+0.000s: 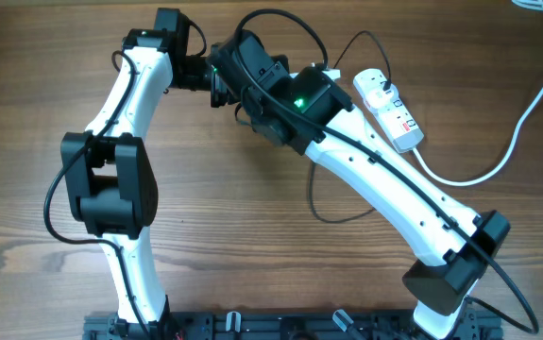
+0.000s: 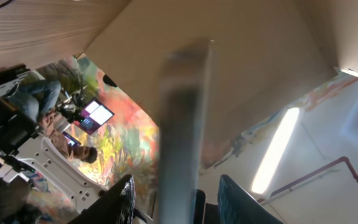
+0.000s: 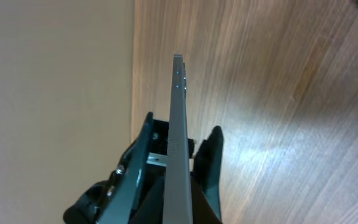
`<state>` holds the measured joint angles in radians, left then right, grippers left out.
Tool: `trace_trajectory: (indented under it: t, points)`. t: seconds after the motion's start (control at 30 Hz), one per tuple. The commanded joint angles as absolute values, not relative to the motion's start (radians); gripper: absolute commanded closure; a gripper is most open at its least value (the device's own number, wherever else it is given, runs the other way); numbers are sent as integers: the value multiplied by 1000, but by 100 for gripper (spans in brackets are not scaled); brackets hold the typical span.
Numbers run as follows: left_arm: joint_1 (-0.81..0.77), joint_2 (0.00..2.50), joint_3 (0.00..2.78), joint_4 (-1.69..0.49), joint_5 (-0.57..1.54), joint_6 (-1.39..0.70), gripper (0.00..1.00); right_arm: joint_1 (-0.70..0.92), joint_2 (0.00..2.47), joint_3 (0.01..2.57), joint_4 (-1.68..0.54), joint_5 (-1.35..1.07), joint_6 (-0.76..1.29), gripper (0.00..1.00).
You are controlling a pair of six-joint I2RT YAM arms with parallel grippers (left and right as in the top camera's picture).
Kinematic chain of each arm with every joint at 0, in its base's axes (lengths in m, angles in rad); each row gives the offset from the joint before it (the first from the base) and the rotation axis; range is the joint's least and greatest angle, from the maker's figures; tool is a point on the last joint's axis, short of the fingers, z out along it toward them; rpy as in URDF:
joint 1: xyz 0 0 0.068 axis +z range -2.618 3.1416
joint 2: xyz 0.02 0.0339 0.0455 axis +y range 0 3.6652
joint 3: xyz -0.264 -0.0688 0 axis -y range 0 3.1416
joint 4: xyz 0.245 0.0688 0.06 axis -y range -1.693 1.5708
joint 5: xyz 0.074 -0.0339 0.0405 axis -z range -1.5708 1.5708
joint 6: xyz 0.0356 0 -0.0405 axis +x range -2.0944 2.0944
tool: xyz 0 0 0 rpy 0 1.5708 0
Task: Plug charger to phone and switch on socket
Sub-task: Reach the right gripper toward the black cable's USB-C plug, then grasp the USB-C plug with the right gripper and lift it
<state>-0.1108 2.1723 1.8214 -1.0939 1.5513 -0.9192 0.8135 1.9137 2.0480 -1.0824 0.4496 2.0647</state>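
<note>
The phone [image 3: 179, 118] shows edge-on as a thin grey slab, upright between the fingers of my right gripper [image 3: 180, 146], which is shut on it above the wooden table. In the left wrist view the same phone is a blurred grey bar [image 2: 182, 124] between the spread fingers of my left gripper [image 2: 177, 199], and neither finger touches it. In the overhead view both grippers meet at the back centre, left [image 1: 211, 83] and right [image 1: 235, 68], and they hide the phone. The socket [image 1: 391, 110] lies to the back right. The thin black charger [image 1: 358, 38] loops near it; its connector tip is hidden.
The socket's thick white cord [image 1: 498, 161] curves off to the right edge. A thin black cable loop [image 1: 316, 210] lies on the table under the right arm. The table's far edge [image 3: 134, 74] runs close beside the phone.
</note>
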Motion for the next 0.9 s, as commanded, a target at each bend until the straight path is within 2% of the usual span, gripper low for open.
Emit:
trace_trajectory:
  t: [0.0,0.07,0.23,0.53,0.87]
  points:
    - [-107,2131,1827,-1091,1577,-921,57,817,1888,2069,-1068,492,2071,96]
    - [-107,2131,1827,-1091,1577,-921,60,817,1888,2069,-1066,469,2071,95]
    - [-110,2131,1827,-1092,1577,-921,76,817,1889,2069,-1072,466,2072,96]
    - [-109,2131,1827,-1092,1578,-921,70,817,1892,2069,-1077,447,2072,96]
    - [-109,2126,1827,-1092,1578,-921,73,790,1892,2069,-1074,370,2072,96]
